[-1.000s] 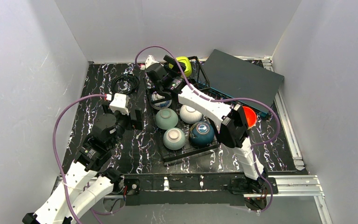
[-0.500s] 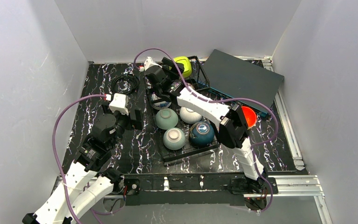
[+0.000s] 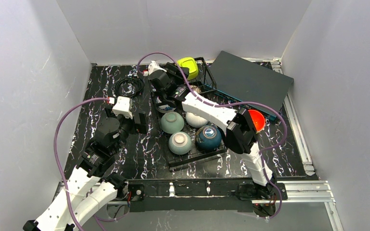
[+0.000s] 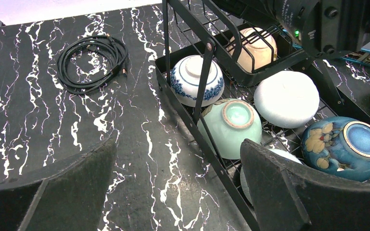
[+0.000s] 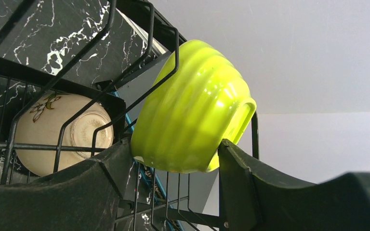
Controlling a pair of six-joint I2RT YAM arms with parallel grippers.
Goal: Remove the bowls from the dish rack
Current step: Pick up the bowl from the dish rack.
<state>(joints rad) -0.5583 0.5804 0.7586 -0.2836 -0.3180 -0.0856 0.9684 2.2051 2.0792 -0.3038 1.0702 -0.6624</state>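
Showing glossy ribs, the lime bowl (image 5: 192, 106) tilts.

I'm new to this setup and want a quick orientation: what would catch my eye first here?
The lime green bowl stands out most, tilted at the dish rack's raised far end, clamped in the right claw. Below it, glazed bowls lie upside down in the lower tray, a flowered dark teal bowl at its near right corner. The left claw hangs open and empty beside the rack.
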